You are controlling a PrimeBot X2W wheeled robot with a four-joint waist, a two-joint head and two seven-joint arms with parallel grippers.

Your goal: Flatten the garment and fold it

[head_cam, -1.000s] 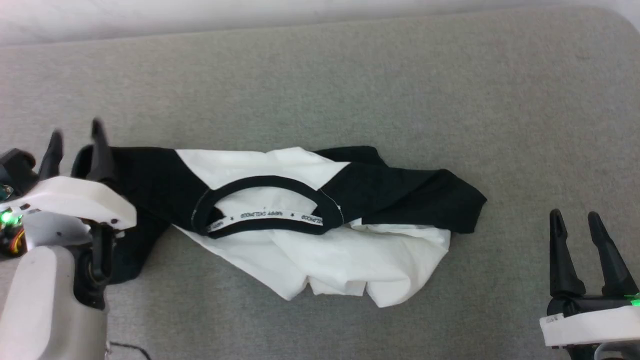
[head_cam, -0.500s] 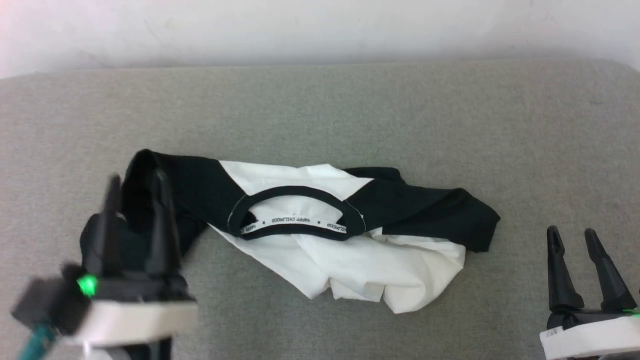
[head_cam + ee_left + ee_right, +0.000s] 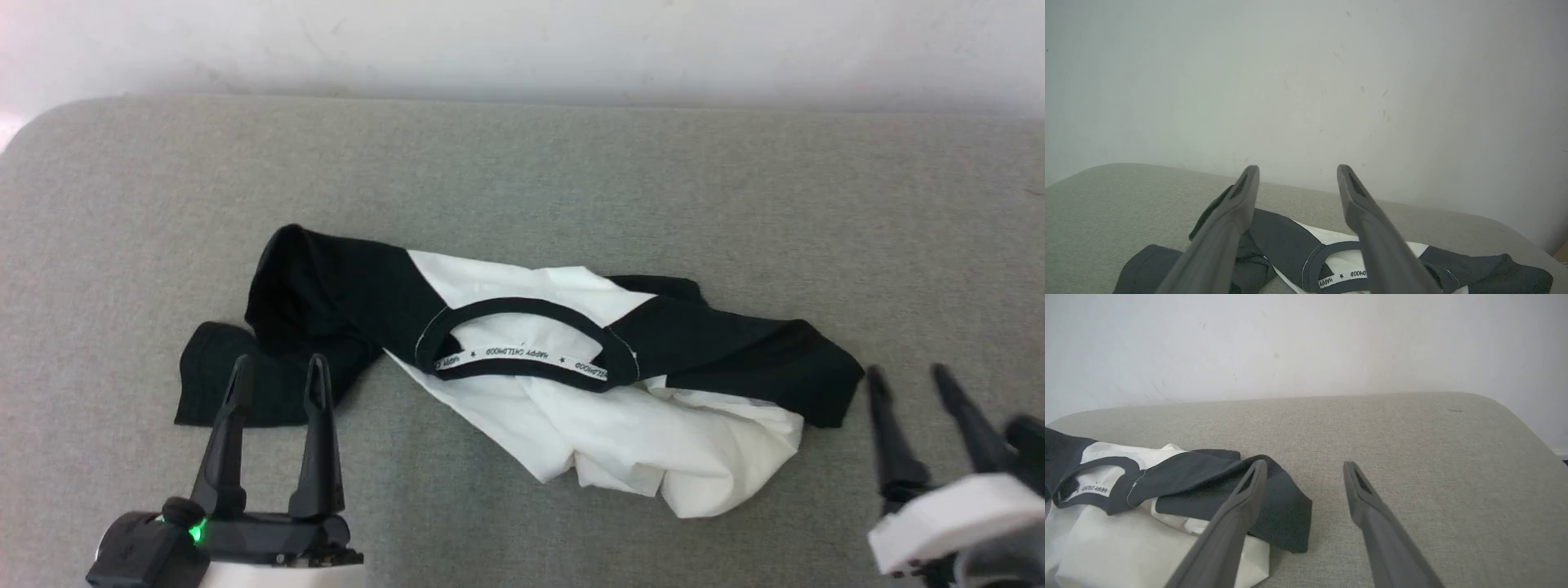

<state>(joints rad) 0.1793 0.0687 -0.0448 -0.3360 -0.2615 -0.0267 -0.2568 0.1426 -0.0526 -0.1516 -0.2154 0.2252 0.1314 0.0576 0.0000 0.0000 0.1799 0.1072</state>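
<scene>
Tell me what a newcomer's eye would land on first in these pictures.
The eye goes first to the garment, a crumpled black-and-white shirt lying mid-way across the grey padded surface, its black neckband ringing a white printed tape. Next come the two open grippers at the near edge. The left gripper is near one black sleeve's end and the right gripper is just off the other, neither holding anything.
</scene>
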